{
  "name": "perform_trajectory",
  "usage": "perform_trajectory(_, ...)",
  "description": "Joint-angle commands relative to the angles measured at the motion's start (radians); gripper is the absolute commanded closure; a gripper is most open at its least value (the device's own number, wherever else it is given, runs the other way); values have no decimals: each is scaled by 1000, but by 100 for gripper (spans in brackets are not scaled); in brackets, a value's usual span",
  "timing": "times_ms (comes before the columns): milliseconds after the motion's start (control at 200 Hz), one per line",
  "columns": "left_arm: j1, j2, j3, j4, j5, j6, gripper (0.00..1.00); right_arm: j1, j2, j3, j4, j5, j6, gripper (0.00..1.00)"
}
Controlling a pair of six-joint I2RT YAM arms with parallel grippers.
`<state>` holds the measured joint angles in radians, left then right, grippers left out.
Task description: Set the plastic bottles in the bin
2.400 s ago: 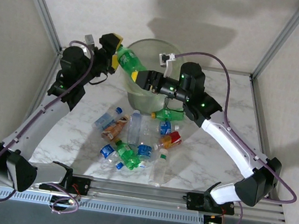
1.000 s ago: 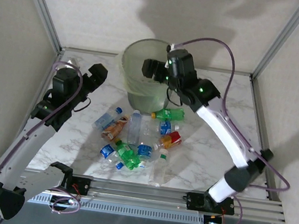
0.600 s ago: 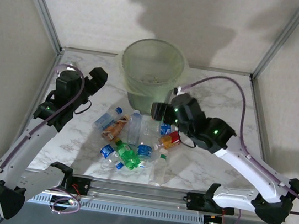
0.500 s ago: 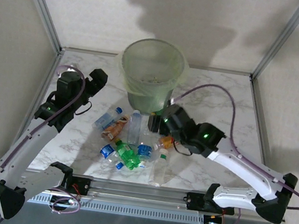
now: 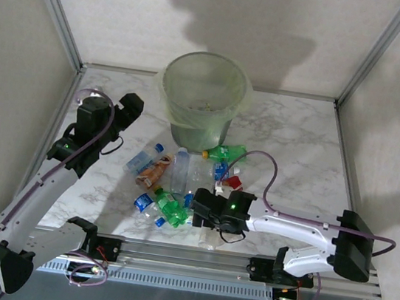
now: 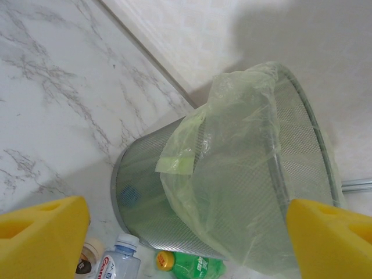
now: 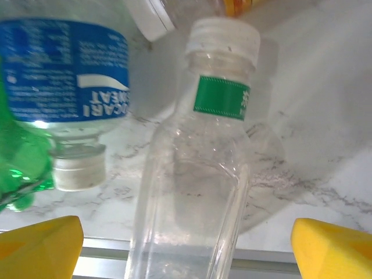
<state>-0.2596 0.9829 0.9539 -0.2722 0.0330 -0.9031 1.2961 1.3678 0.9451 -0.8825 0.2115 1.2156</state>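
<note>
Yellow pads [image 7: 40,244] on the right gripper [image 5: 199,208] are spread wide with nothing between them. A second ago it was up over the bin [image 5: 201,129], now it's dropped to the lower middle of the top view, right above a clear bottle [image 7: 192,192]. So next pickup, I'd guess. Left gripper [image 5: 130,103] hangs at the left, jaws apart, empty. Other bottles [image 5: 173,180] lie piled on the table [image 5: 291,140] below the bin.

A white marble-patterned table [image 5: 292,133] sits between beige walls [image 5: 116,4] and grey metal frame posts [image 5: 55,6].
</note>
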Motion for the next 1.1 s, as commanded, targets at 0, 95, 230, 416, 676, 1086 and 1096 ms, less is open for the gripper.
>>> perform_trajectory(0, -1, -3, -10, 18, -4, -11, 13, 6, 41, -9, 3, -47, 46, 7)
perform_trajectory(95, 0, -7, -15, 16, -7, -8, 13, 5, 79, -9, 27, -72, 40, 8)
perform_trajectory(230, 2, -7, -24, 23, -3, -13, 13, -18, 126, -25, 17, -91, 48, 11)
perform_trajectory(416, 3, 1, -29, 30, -1, -17, 13, -58, 142, -72, 77, -106, 25, 16)
perform_trajectory(676, 5, 3, -30, 28, -4, -16, 13, -79, 119, -115, 95, -91, 8, 33)
perform_trajectory(1086, 8, 12, 61, -19, -27, 31, 13, -80, -157, -38, 89, 60, -133, 42)
perform_trajectory(1096, 8, 11, 68, -23, -30, 36, 13, -81, -162, -30, 92, 67, -144, 42)
